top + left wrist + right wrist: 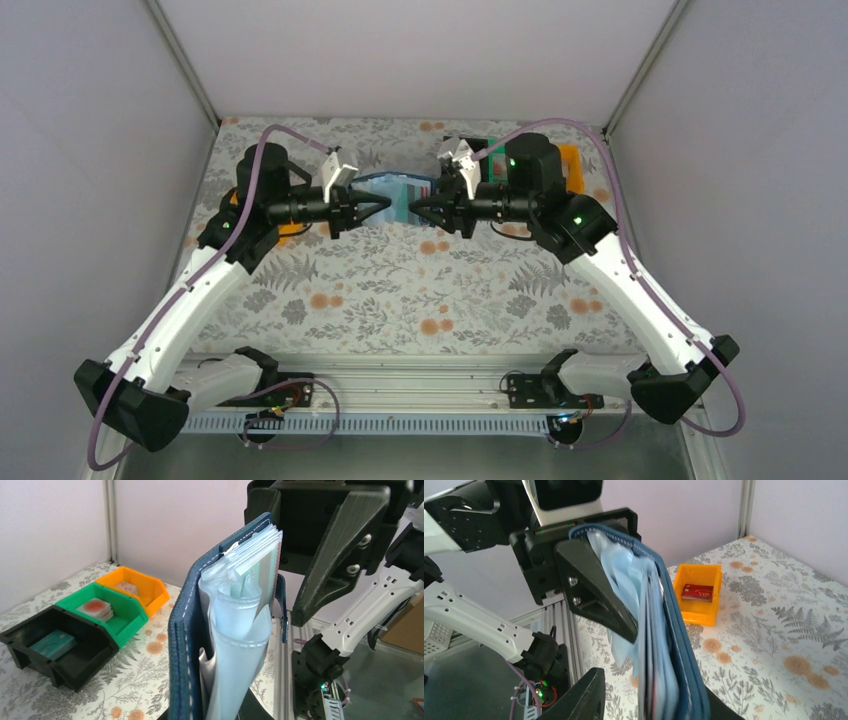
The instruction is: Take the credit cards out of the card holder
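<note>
Navy card holder (182, 645) (pale blue inside); floral table cover (400, 290).

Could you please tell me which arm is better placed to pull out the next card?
Probably the left. The left fingers clamp the card holder and steady it in the air; the right fingers are closing around it, which would free the left to pinch a card.
</note>
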Available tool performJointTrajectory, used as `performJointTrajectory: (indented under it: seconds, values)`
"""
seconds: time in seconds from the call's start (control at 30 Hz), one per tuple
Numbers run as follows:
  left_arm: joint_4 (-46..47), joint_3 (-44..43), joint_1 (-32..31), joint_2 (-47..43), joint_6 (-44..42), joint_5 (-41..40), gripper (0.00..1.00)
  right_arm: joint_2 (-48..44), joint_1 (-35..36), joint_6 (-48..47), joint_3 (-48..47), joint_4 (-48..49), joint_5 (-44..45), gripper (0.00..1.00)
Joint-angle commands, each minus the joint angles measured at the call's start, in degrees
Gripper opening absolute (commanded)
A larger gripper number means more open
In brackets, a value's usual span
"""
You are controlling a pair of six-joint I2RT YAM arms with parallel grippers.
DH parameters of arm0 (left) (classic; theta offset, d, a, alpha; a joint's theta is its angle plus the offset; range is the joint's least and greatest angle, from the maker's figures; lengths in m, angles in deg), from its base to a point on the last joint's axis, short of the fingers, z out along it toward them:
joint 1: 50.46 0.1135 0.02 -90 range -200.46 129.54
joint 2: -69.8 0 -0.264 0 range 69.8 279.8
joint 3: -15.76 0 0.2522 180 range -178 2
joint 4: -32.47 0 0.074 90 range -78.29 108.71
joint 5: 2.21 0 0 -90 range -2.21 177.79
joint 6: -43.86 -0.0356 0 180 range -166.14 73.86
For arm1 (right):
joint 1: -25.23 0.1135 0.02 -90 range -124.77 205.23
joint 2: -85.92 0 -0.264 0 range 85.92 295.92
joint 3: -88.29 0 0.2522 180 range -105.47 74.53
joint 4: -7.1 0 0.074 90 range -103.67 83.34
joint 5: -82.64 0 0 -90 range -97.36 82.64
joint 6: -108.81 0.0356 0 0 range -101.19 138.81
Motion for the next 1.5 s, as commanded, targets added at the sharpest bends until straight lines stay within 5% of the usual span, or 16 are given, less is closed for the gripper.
performJointTrajectory:
  seconds: [0.0, 0.17, 0.43, 0.47, 0.53, 0.57, 0.6, 0.77, 0.87, 1.03, 1.17, 1.47]
  values:
    - [3.0, -0.6, 0.6, -0.2, 1.5, 3.8, 0.02, -3.0, -1.5, -1.7, 3.3, -1.9, -0.9, 0.29]
    - [4.2, 0.0, 0.6, -0.2, 1.4, 6.5, 0.02, -2.7, -2.0, -0.1, 3.7, -0.9, -2.6, 0.04]
    - [3.6, 0.6, 0.6, -1.0, 1.3, 5.6, 0.03, -2.1, -2.0, 2.0, 3.9, 3.3, -7.0, 0.04]
    - [3.4, 0.7, 0.6, -1.1, 1.4, 4.6, 0.16, -1.8, -2.0, 2.4, 3.8, 3.4, -6.5, 0.04]
    - [2.2, 0.5, 0.6, -1.1, 2.0, -1.0, 0.75, -1.1, -2.0, 4.2, 3.3, 2.9, -2.2, 0.04]
    - [1.3, 0.2, 0.8, -1.2, 1.7, -4.1, 0.94, -0.6, -2.1, 5.3, 2.7, 2.1, 2.2, 0.04]
    - [0.2, -0.2, 1.0, -1.2, 0.6, -7.1, 0.99, 0.1, -2.4, 6.8, 1.5, 0.6, 7.3, 0.04]
    - [-2.8, -3.7, 2.2, -1.2, -4.6, -19.8, 1.00, 10.8, -3.8, 19.3, -8.2, -18.6, 41.1, 0.04]
    - [-3.1, -4.2, 2.2, -1.4, -6.5, -16.1, 0.94, 15.1, -3.6, 22.2, -10.6, -23.4, 47.2, 0.04]
    - [3.5, 0.6, 1.3, -2.0, 0.3, -2.2, 0.63, 14.1, -1.9, 19.3, -8.7, -12.2, 33.2, 0.04]
    - [6.6, 3.4, 0.1, -1.8, 4.0, 0.5, 0.48, 12.9, -0.3, 14.5, -7.1, -5.1, 19.5, 0.04]
    - [0.8, 2.4, 1.1, -2.7, 0.9, -5.8, 0.42, 3.5, -0.4, 1.9, -1.5, 2.4, -7.0, 0.04]
